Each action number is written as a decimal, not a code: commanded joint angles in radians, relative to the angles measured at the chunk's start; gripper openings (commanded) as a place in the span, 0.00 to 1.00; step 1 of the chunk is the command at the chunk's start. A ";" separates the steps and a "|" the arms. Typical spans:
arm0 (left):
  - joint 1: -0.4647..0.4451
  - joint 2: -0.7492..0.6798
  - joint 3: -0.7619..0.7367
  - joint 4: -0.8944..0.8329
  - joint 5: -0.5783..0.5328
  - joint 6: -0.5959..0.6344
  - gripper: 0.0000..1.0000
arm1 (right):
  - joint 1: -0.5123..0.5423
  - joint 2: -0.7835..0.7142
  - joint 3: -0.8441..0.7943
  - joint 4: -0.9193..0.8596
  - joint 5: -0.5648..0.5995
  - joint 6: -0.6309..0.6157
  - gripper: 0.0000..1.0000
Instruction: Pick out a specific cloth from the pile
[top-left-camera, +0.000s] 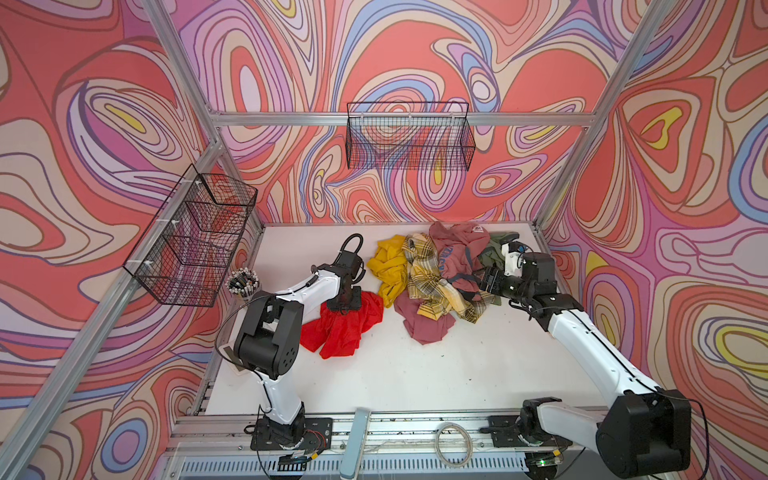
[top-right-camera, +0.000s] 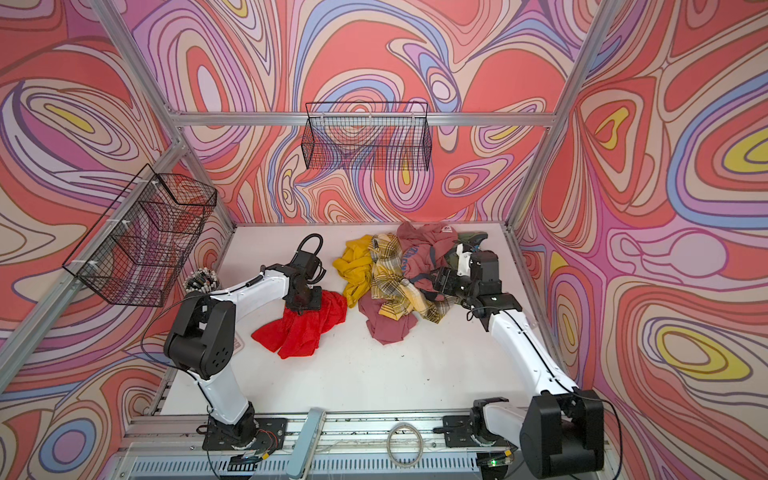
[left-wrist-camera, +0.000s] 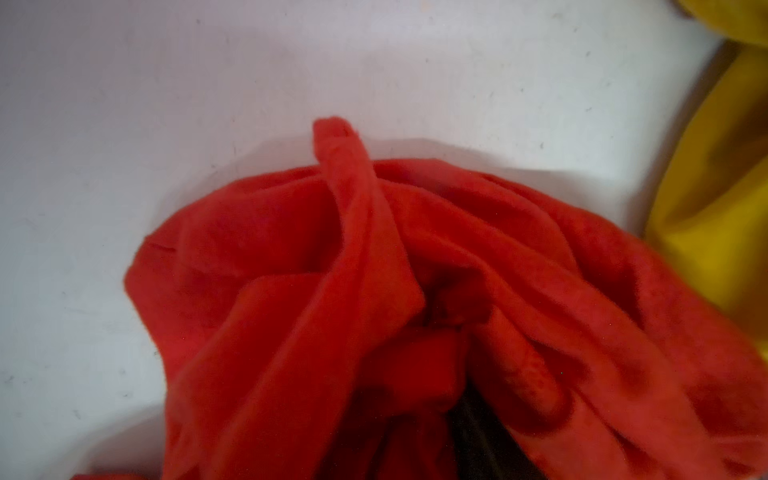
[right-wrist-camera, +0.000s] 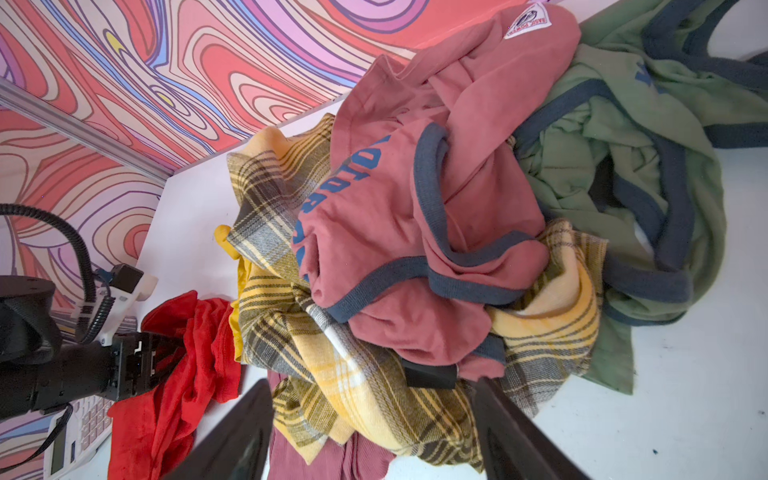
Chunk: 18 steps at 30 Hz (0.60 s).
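**1. Left gripper** (top-left-camera: 343, 308). It points down onto the far end of the cloth (top-left-camera: 340, 328), and in both top views its tip is sunk in red folds (top-right-camera: 302, 306). In the left wrist view the cloth (left-wrist-camera: 374, 270) bunches up over the tip, with only a dark sliver showing beneath. Whether the jaws are spread or pinching the fabric cannot be told.

**2. Right gripper** (top-left-camera: 482, 282). It lies low at the right edge of the pile (top-left-camera: 432, 270) and is aimed into it. In the right wrist view its two dark fingers (right-wrist-camera: 241, 428) stand wide apart. The plaid shirt (right-wrist-camera: 353, 374) lies between and beyond them, and the jaws are not closed on it.

**3. Cloth.** Plain bright red and crumpled, it lies on the table (top-left-camera: 415, 374) to the left of the pile. It is just beside the mustard yellow garment (top-left-camera: 388, 266); whether the two touch cannot be told.

**4. Pile.**
- The mustard yellow garment is at the left.
- The plaid shirt, yellow, is in the middle.
- A dusty pink shirt (top-left-camera: 453, 253) with blue lettering is on top.
- An olive green garment (top-left-camera: 494, 251) with navy trim is at the right.
- A second pink garment (top-left-camera: 424, 324) lies flat on the near side.

**5. Table.**
- The top is white, flat and lightly speckled.
- A cup of pens (top-left-camera: 243, 282) stands at its left edge.
- A calculator (right-wrist-camera: 83, 432) lies near the left arm; it shows in the right wrist view.

**6. Room.**
- The walls (top-left-camera: 415, 50) carry swirls of coral, lilac, blue and yellow.
- An aluminium frame (top-left-camera: 374, 119) runs along the walls.
- One black wire basket (top-left-camera: 409, 137) hangs on the back wall.
- A tiered wire basket (top-left-camera: 191, 237) hangs on the left wall.
- A coiled cable (top-left-camera: 453, 442) lies on the front rail between the arm bases.
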 joint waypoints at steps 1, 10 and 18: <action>-0.018 -0.104 -0.041 0.007 -0.029 -0.018 0.78 | 0.007 -0.018 -0.007 -0.018 0.023 -0.030 0.79; -0.129 -0.285 0.025 -0.127 -0.186 0.028 0.99 | 0.006 -0.010 -0.012 -0.011 0.021 -0.030 0.79; -0.269 -0.250 0.006 -0.182 -0.220 -0.054 1.00 | 0.007 -0.012 -0.007 -0.030 0.045 -0.057 0.80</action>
